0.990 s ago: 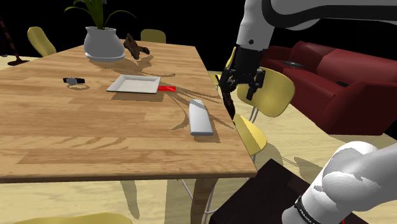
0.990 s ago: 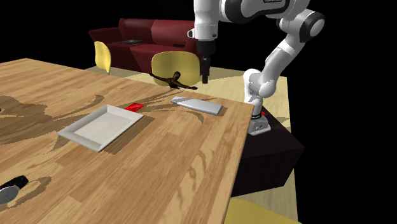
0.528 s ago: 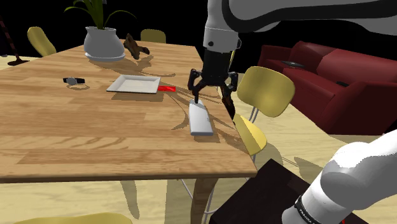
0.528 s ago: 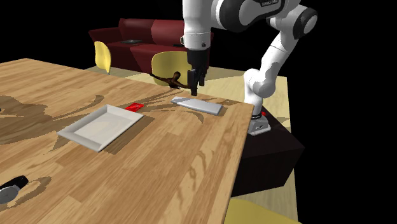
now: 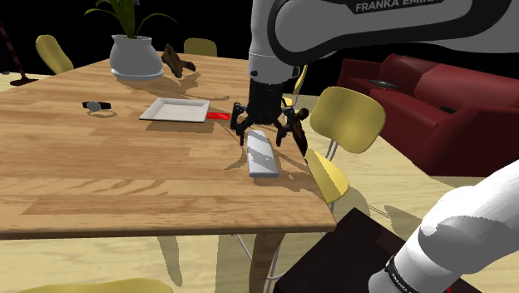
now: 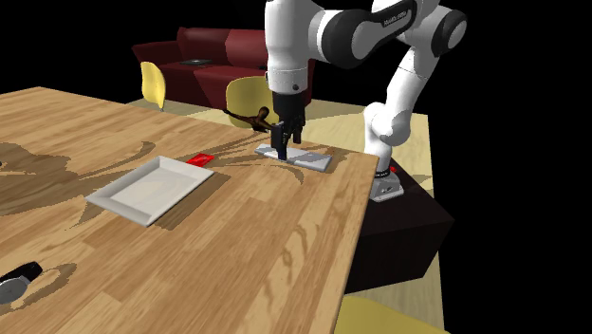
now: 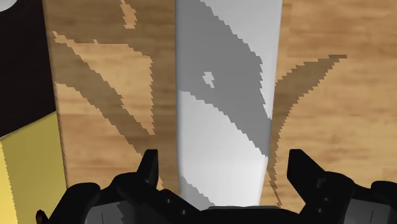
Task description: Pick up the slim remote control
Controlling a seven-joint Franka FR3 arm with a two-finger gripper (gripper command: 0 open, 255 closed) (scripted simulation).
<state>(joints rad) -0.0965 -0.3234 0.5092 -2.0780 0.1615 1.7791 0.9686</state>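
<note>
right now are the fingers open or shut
Open: the fingers stand apart, one on each side of the pale grey remote, neither touching it.

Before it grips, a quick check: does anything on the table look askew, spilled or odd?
Nothing stands out. The grey remote lies flat near the edge of the table, centred between the open fingers; the white tray sits flat and the plant pot stands upright.

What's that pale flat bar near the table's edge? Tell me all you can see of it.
The remote is a slim, plain grey-white slab, long and flat, no buttons visible. It lies flat on the wooden table near its edge. The open black tool stands over one end, a finger on each side, neither touching it.
</note>
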